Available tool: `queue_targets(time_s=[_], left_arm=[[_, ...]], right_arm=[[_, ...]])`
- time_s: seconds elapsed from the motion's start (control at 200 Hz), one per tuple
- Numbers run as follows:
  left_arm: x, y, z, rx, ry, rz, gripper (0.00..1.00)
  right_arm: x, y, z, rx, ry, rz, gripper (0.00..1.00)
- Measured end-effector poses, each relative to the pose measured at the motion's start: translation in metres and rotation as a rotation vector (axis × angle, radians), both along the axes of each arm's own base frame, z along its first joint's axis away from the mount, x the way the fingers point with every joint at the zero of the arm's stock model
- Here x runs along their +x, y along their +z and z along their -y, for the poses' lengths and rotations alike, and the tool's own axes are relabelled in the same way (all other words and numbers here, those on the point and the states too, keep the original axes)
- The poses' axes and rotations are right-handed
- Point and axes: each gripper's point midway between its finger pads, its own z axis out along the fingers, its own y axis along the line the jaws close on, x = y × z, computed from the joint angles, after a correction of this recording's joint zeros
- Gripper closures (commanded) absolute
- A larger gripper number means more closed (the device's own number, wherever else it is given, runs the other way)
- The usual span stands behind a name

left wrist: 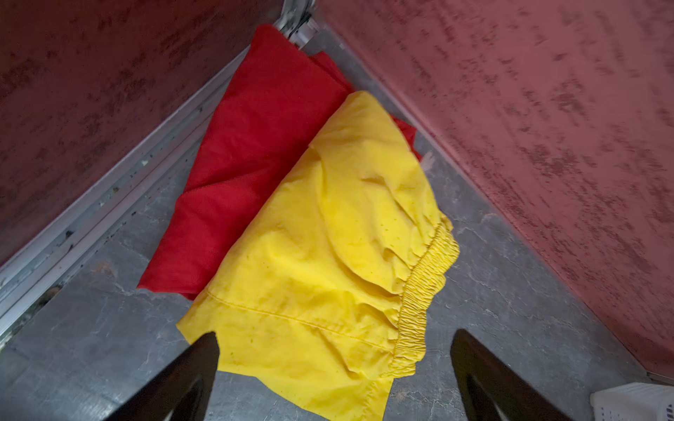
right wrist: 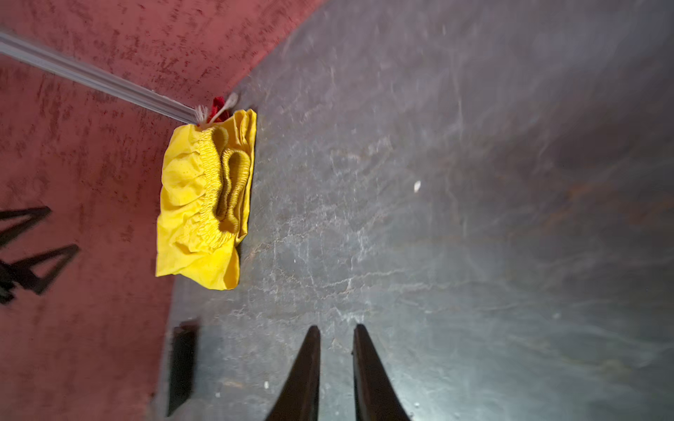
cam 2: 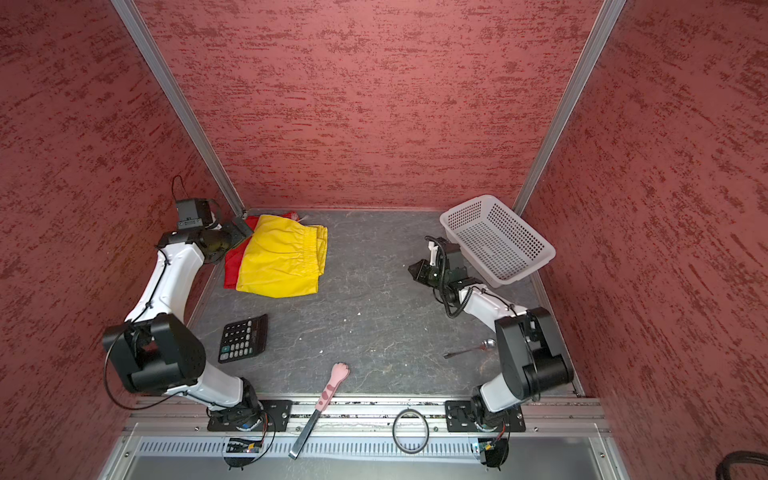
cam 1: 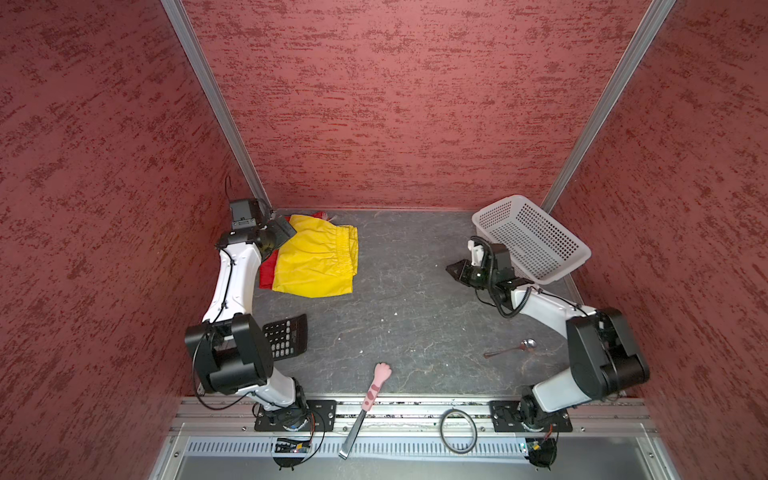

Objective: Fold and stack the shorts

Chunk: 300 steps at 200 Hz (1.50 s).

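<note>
In both top views the folded yellow shorts (cam 1: 320,262) (cam 2: 282,262) lie on top of the folded red shorts (cam 1: 268,274) (cam 2: 232,266) in the table's back left corner. Red fabric shows only along the left edge and at the back. My left gripper (cam 1: 282,230) (left wrist: 335,337) hovers over the stack's back left part, jaws wide open and holding nothing. In the left wrist view the yellow shorts (left wrist: 328,255) cover half of the red shorts (left wrist: 255,145). My right gripper (cam 1: 453,270) (right wrist: 336,327) is far to the right, beside the basket. A narrow gap shows between its empty fingers. It faces the yellow shorts (right wrist: 197,204).
A white perforated basket (cam 1: 536,241) stands at the back right, just behind the right arm. A black calculator (cam 1: 286,336) lies at the front left, a metal spoon (cam 1: 511,349) at the front right. A pink paw-handled tool (cam 1: 376,386) and a black ring (cam 1: 457,430) rest at the front rail.
</note>
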Motion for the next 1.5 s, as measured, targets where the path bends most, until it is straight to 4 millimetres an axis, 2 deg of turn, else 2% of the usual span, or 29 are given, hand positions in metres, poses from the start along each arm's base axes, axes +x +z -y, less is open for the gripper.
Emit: queue_targets(time_s=[0.145,0.15,0.165,0.175,0.275,0.351,0.411,0.486,0.586,0.661,0.761,0.967,1.102,1.332,1.503], left_arm=[[-0.030,0.034,0.035,0.093,-0.065,0.187,0.01],[-0.030,0.035,0.035,0.096,-0.065,0.190,0.01],[-0.034,0.037,0.038,0.106,-0.068,0.210,0.00],[-0.036,0.038,0.038,0.112,-0.067,0.217,0.00],[-0.055,0.039,0.040,0.158,-0.045,0.297,0.00],[-0.065,0.024,0.035,0.186,-0.015,0.317,0.00],[-0.073,0.003,0.033,0.213,-0.005,0.301,0.00],[-0.084,-0.029,0.036,0.256,-0.015,0.268,0.01],[-0.102,-0.070,0.051,0.302,-0.079,0.221,0.00],[-0.113,-0.090,0.052,0.319,-0.083,0.206,0.00],[-0.123,-0.104,0.048,0.345,-0.066,0.214,0.00],[-0.127,-0.112,0.036,0.405,-0.017,0.240,0.01],[-0.128,-0.129,0.035,0.424,-0.030,0.189,0.00],[-0.118,-0.132,0.022,0.453,-0.013,0.188,0.00],[-0.105,-0.136,0.007,0.422,0.003,0.211,0.01]], right_arm=[[-0.001,0.079,0.029,-0.104,-0.108,0.257,0.32],[-0.001,0.081,0.030,-0.108,-0.111,0.263,0.29],[-0.002,0.088,0.034,-0.118,-0.124,0.287,0.07],[-0.003,0.093,0.036,-0.124,-0.136,0.301,0.03],[-0.014,0.131,0.065,-0.198,-0.259,0.433,0.01],[-0.027,0.139,0.089,-0.253,-0.359,0.483,0.01],[-0.037,0.133,0.110,-0.301,-0.453,0.496,0.01],[-0.048,0.116,0.134,-0.383,-0.559,0.526,0.01],[-0.062,0.069,0.155,-0.541,-0.606,0.523,0.01],[-0.069,0.035,0.165,-0.650,-0.602,0.473,0.01],[-0.069,0.014,0.174,-0.721,-0.616,0.445,0.01],[-0.064,-0.034,0.181,-0.805,-0.608,0.365,0.01],[-0.053,-0.040,0.186,-0.826,-0.627,0.342,0.01],[-0.018,-0.019,0.200,-0.850,-0.757,0.337,0.01],[-0.005,-0.025,0.205,-0.859,-0.768,0.321,0.01]])
